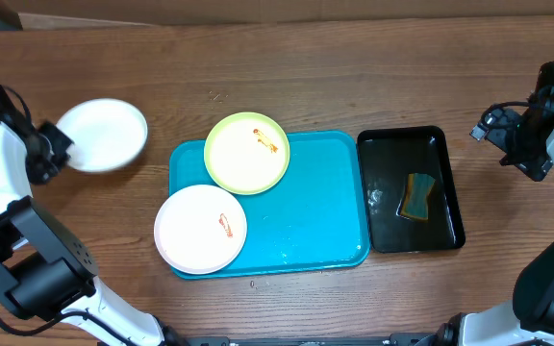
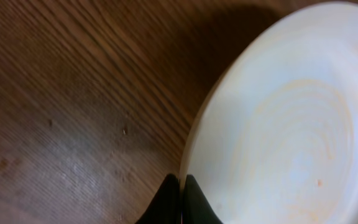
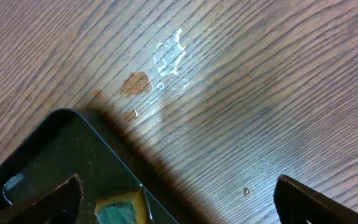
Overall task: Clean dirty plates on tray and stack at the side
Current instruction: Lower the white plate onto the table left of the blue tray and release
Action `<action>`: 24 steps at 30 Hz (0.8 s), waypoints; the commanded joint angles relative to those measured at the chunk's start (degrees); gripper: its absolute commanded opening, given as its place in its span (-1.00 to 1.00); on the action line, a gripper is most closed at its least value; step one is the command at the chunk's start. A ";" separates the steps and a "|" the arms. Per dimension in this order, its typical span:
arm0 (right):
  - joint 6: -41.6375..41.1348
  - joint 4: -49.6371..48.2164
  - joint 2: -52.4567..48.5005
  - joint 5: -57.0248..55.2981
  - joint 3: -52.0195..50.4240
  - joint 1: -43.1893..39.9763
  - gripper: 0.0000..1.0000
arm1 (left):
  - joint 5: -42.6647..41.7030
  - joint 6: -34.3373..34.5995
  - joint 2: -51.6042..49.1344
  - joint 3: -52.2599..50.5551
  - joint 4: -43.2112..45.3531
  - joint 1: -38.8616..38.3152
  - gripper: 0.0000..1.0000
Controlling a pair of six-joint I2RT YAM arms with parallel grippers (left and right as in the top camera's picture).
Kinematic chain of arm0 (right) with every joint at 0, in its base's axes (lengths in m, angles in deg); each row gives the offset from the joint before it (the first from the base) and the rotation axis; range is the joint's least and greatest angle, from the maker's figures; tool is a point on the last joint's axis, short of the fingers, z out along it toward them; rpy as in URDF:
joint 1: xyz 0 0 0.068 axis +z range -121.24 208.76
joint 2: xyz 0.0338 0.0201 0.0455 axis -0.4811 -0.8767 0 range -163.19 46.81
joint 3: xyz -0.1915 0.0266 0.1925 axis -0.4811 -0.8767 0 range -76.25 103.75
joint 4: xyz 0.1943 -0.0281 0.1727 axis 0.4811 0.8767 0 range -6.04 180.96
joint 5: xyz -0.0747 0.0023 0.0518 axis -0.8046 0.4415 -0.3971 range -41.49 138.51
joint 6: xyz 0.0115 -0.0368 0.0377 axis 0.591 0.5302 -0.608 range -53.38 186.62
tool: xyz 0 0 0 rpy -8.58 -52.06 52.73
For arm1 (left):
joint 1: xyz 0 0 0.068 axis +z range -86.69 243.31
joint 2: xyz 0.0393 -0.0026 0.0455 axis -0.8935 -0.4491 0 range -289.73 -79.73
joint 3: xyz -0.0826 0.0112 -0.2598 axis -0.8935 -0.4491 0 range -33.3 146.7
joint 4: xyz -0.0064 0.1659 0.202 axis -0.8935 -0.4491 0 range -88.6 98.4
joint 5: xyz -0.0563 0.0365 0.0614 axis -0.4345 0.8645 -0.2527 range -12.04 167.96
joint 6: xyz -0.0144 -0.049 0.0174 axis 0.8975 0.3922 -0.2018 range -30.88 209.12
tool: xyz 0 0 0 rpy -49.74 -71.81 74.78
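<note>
Overhead view: the left end effector is clenched on the left rim of the held white plate. This plate is off the turquoise tray, to its left, with a strip of bare worktop between them. In the left wrist view the fingertips pinch that plate's edge, and faint orange streaks show on its face. The plate is raised off the wood.

The yellow-green plate, smeared orange near its top, overhangs the tray's far left edge. The smeared white plate overhangs the tray's near left corner, and the rims of these two plates meet or nearly meet. The right half of the tray is bare.

Just beside the tray's right edge stands a black tray holding a sponge.

The right end effector is released, its fingers spread wide over the worktop by a corner of the black tray. A wet patch and an orange-brown spot lie on the wood near that corner.

Open wood runs along the whole far side of the worktop.
</note>
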 commanded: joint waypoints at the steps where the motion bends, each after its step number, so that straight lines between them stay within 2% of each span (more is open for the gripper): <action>1: -0.22 -0.28 1.29 -0.74 0.39 -0.02 1.00 | 1.07 -0.04 0.13 -5.18 4.42 -0.44 -0.92; 5: -0.22 -0.28 1.29 -0.74 0.39 -0.02 1.00 | 0.63 -0.37 0.13 -7.87 8.26 -0.72 -0.92; 6: -0.22 -0.28 1.29 -0.74 0.39 -0.02 1.00 | 0.57 -0.81 0.13 -7.87 8.37 -0.87 -0.84; 9: -0.22 -0.28 1.29 -0.74 0.39 -0.02 1.00 | -3.10 -2.03 0.15 -6.93 8.13 -1.22 -0.02; 10: -0.22 -0.28 1.29 -0.74 0.39 -0.02 1.00 | -6.32 -3.28 0.15 -6.10 7.52 -1.25 0.12; 11: -0.22 -0.28 1.29 -0.74 0.39 -0.02 1.00 | -9.01 -4.31 0.17 -5.20 6.73 -1.27 0.17; 13: -0.22 -0.28 1.29 -0.74 0.39 -0.02 1.00 | -12.24 -5.29 0.17 -2.73 4.35 -1.49 0.20; 18: -0.22 -0.28 1.29 -0.74 0.39 -0.02 1.00 | -16.83 -6.54 0.26 4.46 -3.80 -4.35 0.12; 21: -0.22 -0.28 1.29 -0.74 0.39 -0.02 1.00 | -21.90 -6.54 0.26 5.77 -7.26 -7.76 0.12; 24: -0.22 -0.28 1.29 -0.74 0.39 -0.02 1.00 | -21.75 -6.64 0.26 5.14 -8.83 -12.85 0.10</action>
